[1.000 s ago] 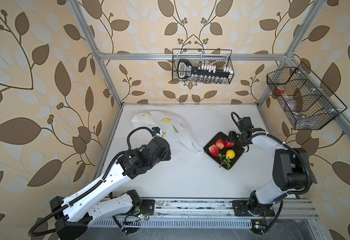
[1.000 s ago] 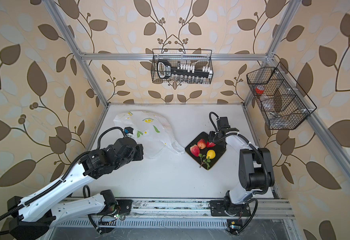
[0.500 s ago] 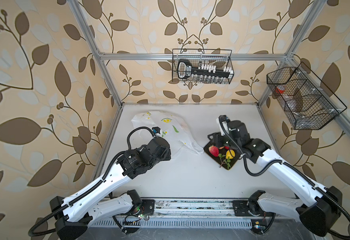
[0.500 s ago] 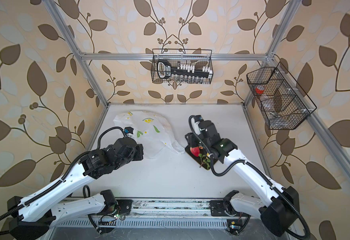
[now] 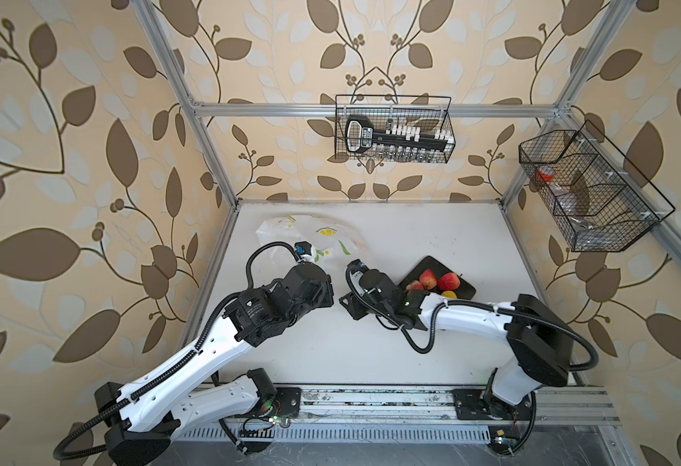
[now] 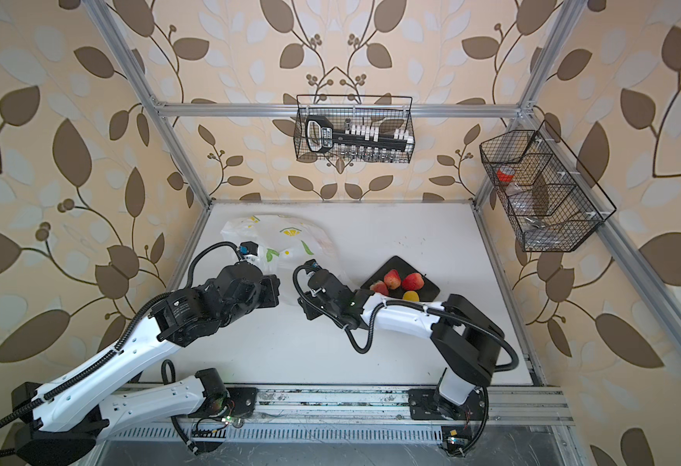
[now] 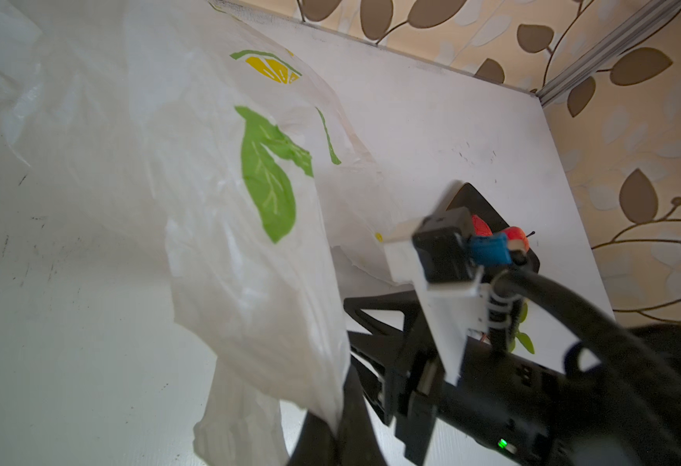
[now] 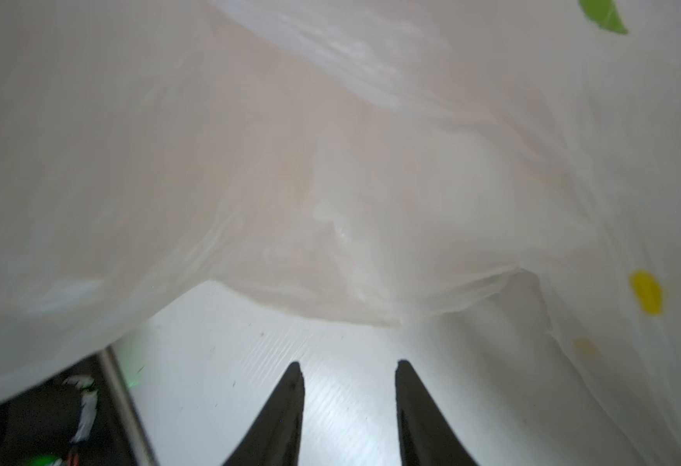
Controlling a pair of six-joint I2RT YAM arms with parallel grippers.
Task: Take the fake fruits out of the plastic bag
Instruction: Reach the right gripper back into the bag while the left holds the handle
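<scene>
1. The left arm point(image 5: 193, 363) stretches from its base toward the plastic bag point(image 5: 322, 236), with the wrist tilted partway down.
2. The left gripper point(image 7: 332, 429) is closed, pinching an edge of the plastic bag, which hangs from it.
3. The right arm point(image 5: 468, 318) is folded at the elbow, its forearm low and reaching across toward the plastic bag.
4. The right gripper point(image 8: 348, 363) faces the plastic bag's raised edge, jaws parted with nothing between them.

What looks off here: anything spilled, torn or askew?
Nothing stands out. The fake fruits sit together on the dark plate, none spilled on the table. The plastic bag is bunched only where the left hand pinches it; no tear shows. The right hand is open and empty.
</scene>
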